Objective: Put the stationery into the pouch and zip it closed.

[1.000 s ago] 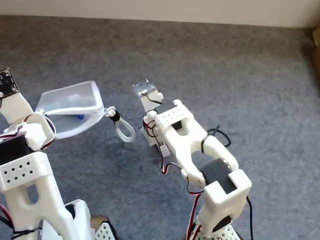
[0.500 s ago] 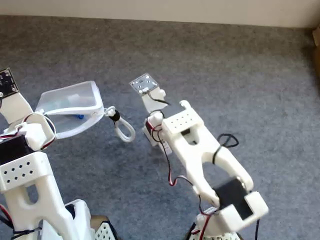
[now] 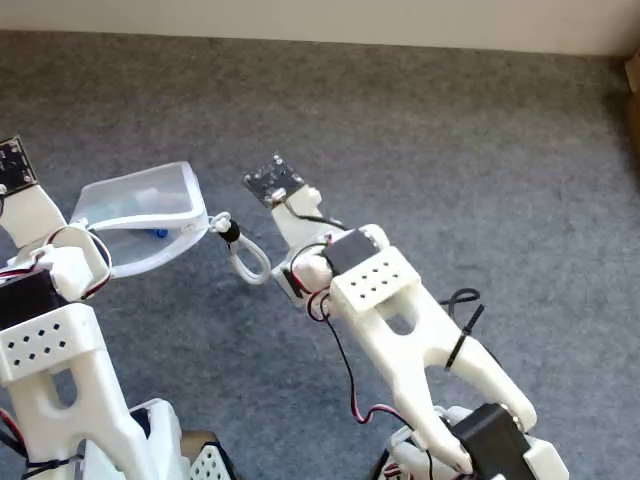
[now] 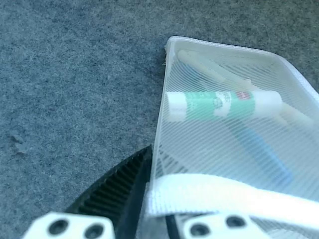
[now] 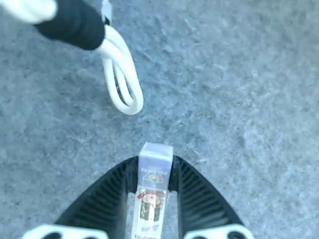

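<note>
Between the fingers, right claw: right claw [image 5: 154,160] is clamped on a small labelled block [image 5: 149,196], which stands end-on out of the tips, above the worktop [image 5: 239,74].
Just ahead of right claw: white pull loop [image 5: 122,79] with its black bead [image 5: 75,22], lying close in front of the block.
Beyond the loop: pouch [image 3: 140,215], held off the worktop; the mouth looks open in the high view, zip not yet drawn.
At left claw: left claw [image 4: 149,204] is clenched on the pouch edge, mesh wall right against the fingers.
Inside pouch, away from left claw: glue stick [image 4: 224,104], blue pen [image 4: 259,149], white pen [image 4: 219,74].
Task state (judged): most of the stationery is in; the block is outside; zipping remains.
Risk 1: the block is pinched on narrow sides only, so it could twist or slip out on the way.
Risk 2: right claw may snag the pull loop and drag the pouch out of the left grip.
Risk 3: the pouch hangs from one edge, so the mouth may sag and the block would land on the worktop.
Risk 4: tilting the pouch could spill the pens.
Labels: the block has a printed wrapper with red and green marks; the glue stick has a green band with a red patch.
Writing: too small to read on either.
</note>
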Robot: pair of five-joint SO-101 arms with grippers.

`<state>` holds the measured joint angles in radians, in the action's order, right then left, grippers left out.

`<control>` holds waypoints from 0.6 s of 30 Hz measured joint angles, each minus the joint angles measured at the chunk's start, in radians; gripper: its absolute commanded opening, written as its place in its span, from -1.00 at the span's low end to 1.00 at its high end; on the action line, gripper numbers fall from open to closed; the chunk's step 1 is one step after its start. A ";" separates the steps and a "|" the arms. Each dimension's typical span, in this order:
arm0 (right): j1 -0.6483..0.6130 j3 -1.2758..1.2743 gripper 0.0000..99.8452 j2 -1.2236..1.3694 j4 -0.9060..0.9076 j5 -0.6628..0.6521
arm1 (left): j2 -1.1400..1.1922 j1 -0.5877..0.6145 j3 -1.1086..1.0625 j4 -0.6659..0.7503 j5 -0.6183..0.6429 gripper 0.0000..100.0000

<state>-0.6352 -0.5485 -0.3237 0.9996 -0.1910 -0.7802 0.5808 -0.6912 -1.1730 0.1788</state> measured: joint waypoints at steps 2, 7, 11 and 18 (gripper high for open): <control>-0.002 -0.006 -0.99 -0.031 0.000 0.000 | 0.000 0.000 0.000 0.000 0.000 -0.98; -0.003 -0.066 -0.99 -0.121 -0.008 0.037 | 0.000 0.000 0.000 0.000 0.000 -0.98; -0.006 -0.143 -0.99 -0.213 -0.083 0.120 | 0.000 0.000 0.000 0.000 0.000 -0.98; -0.006 -0.285 -0.99 -0.365 -0.218 0.135 | 0.000 0.000 0.000 0.000 0.000 -0.98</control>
<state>-0.6414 -0.8339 -0.6889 0.7818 -0.0560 -0.7802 0.5808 -0.6912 -1.1730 0.1788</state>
